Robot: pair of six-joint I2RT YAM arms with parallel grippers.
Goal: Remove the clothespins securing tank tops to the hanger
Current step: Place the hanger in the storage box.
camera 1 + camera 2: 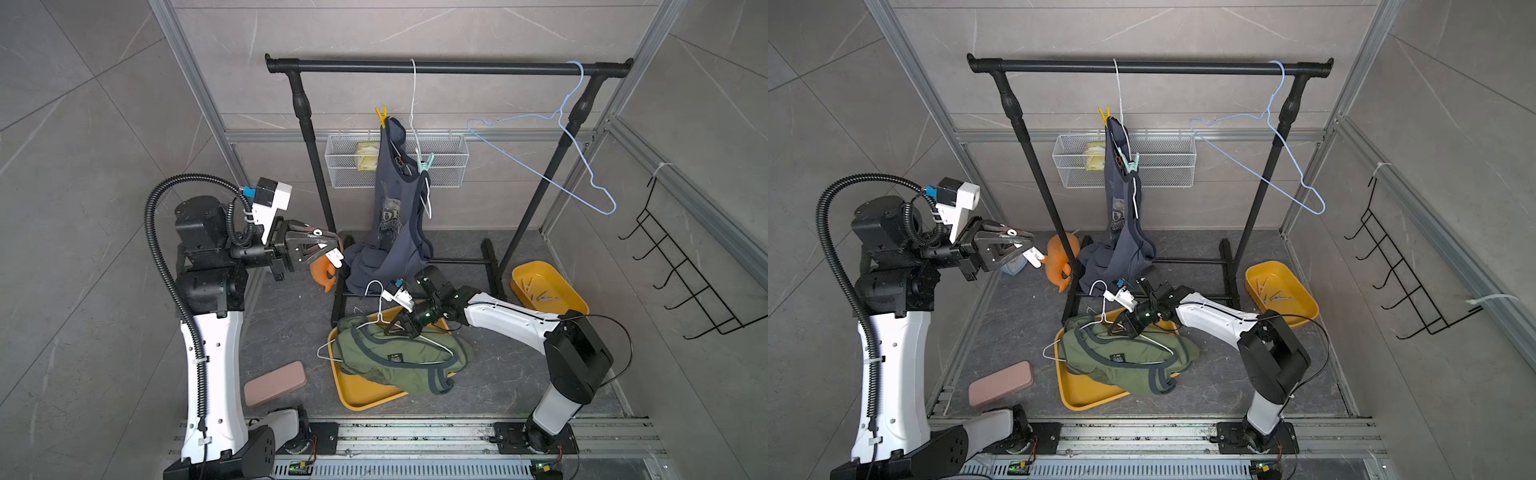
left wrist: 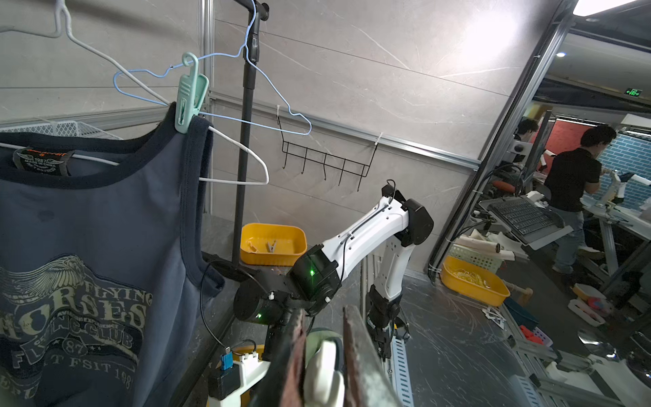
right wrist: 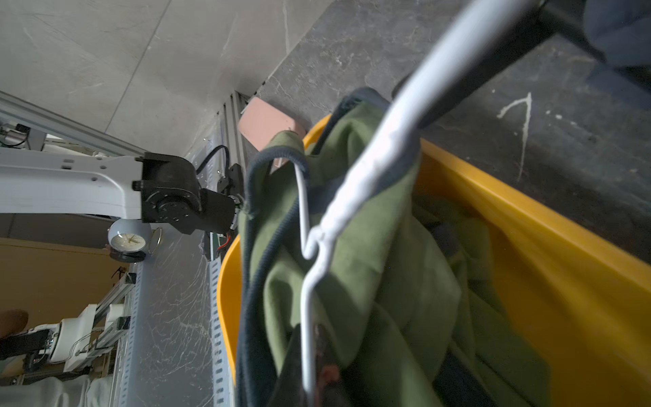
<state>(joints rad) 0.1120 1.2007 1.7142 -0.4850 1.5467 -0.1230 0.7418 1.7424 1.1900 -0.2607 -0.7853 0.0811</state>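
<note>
**White pin off and in hand; two pins left on the blue top**

Nearest the front edge of the table, around its middle, the flat yellow plastic tray (image 1: pixel 361 395) holds a crumpled olive green tank top with dark trim (image 1: pixel 395 361). A white wire hanger (image 3: pixel 370 169) is tangled in it. The right pincer (image 1: pixel 398 330) is down on this heap with its jaws closed. In the right wrist view the thin wire runs straight into them, so it looks pinched on the hanger. No pin shows on the olive cloth.

Further back, raised over the table's left edge, the left pincer (image 1: pixel 328 247) is narrowed on a small white plastic clothespin (image 1: pixel 336 257). This pin is clear of any garment.

Toward the back edge, a slate blue tank top with grey print (image 1: pixel 390 199) hangs from a second white hanger (image 1: pixel 412 104) hooked on the black metal clothes rail (image 1: pixel 449 66). A yellow plastic clothespin (image 1: pixel 381 116) grips its upper strap and a mint green plastic clothespin (image 2: pixel 190 95) grips the lower one.

By the right edge sits a small yellow plastic tub (image 1: pixel 577 301) with loose pale clothespins (image 1: pixel 540 293) in it.

The step in hand looks like disposal of the freed white pin. The next move would be to let go of it close to where it is held now, by the rack's left side. After that, the mint pin is the closer one to squeeze open.
</note>
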